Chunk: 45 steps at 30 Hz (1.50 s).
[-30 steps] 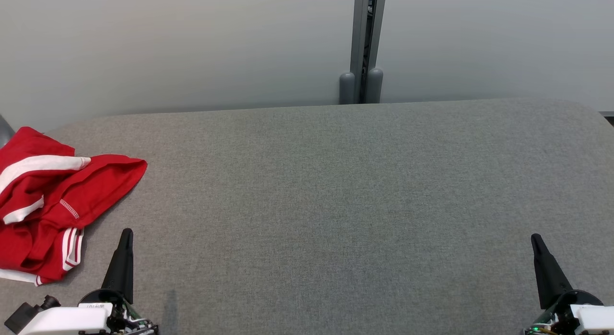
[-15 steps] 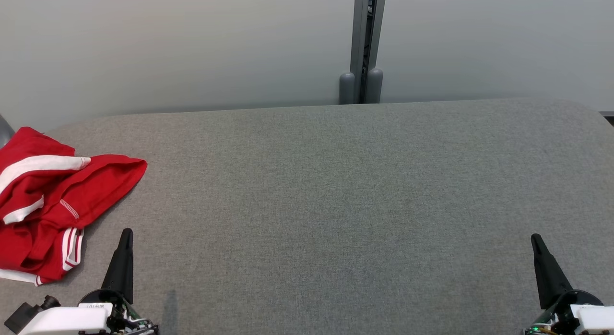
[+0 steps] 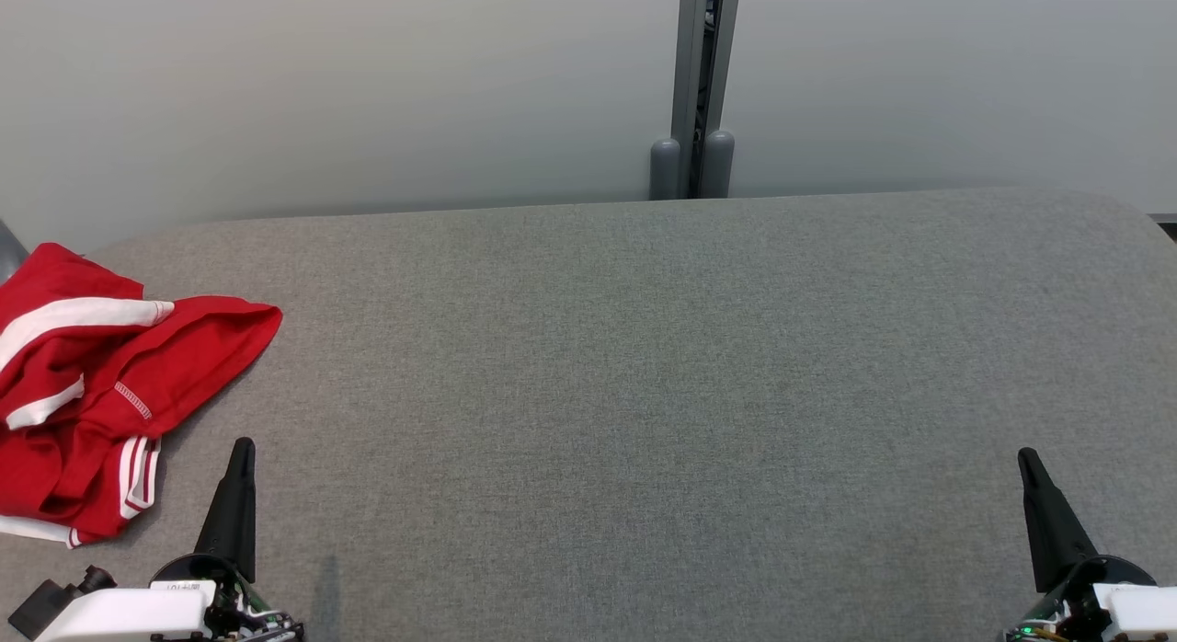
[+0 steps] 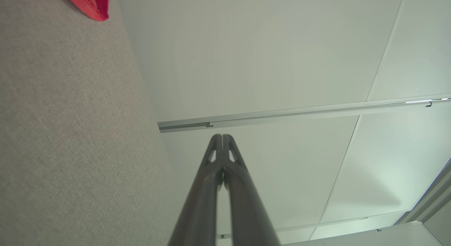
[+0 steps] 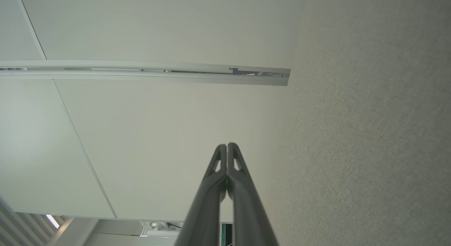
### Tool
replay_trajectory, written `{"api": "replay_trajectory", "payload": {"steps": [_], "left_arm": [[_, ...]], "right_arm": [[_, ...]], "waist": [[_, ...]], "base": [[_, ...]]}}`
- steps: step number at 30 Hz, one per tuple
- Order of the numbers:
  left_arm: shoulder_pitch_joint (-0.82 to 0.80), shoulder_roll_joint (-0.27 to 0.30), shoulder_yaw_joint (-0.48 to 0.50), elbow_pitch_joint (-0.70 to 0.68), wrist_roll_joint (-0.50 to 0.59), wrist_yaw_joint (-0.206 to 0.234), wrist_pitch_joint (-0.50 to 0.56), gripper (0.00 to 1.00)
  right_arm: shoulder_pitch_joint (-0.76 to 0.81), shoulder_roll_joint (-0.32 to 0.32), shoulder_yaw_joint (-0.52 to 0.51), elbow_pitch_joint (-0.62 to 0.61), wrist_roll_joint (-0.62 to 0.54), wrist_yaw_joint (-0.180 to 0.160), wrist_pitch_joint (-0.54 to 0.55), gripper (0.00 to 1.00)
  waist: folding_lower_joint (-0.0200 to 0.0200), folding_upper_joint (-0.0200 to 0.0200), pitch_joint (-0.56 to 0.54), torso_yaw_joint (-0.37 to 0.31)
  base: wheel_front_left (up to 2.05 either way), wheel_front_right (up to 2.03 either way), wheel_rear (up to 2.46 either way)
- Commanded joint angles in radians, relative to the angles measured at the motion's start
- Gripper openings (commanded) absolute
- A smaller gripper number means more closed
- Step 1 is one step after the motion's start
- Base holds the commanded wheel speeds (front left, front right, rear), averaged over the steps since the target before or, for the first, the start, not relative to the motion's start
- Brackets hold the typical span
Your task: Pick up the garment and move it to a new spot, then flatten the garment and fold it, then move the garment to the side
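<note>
A crumpled red garment (image 3: pixel 101 384) with white stripes lies at the left edge of the grey fabric table (image 3: pixel 644 394); a corner of the garment (image 4: pixel 92 4) peeks in at the top left of the left wrist view. My left gripper (image 3: pixel 243 447) stands shut and empty just right of the garment's near end, apart from it, its fingers (image 4: pixel 222 137) pressed together. At the lower right my right gripper (image 3: pixel 1026 456) is shut as well, holding nothing, with its fingers (image 5: pixel 227 146) touching.
A pale wall stands behind the table, with a grey vertical post (image 3: pixel 696 90) at its middle. The table's far corners are rounded.
</note>
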<state>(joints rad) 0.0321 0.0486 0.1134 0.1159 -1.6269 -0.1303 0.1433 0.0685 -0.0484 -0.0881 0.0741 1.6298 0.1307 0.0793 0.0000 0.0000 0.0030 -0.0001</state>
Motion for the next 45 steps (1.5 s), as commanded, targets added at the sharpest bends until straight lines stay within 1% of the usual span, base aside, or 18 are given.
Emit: {"api": "replay_trajectory", "payload": {"steps": [1,45], "left_arm": [[-0.023,0.004,0.003,-0.002,0.002,-0.004,0.0,0.0],[-0.023,0.004,0.003,-0.002,0.002,-0.004,0.0,0.0]], "right_arm": [[-0.01,-0.006,-0.002,-0.005,-0.001,0.0,0.001,0.0],[-0.01,-0.006,-0.002,-0.005,-0.001,0.0,0.001,0.0]], "waist": [[0.0,0.0,0.0,0.0],[0.0,0.0,0.0,0.0]], "base": [[0.0,0.0,0.0],[0.0,0.0,0.0]]}}
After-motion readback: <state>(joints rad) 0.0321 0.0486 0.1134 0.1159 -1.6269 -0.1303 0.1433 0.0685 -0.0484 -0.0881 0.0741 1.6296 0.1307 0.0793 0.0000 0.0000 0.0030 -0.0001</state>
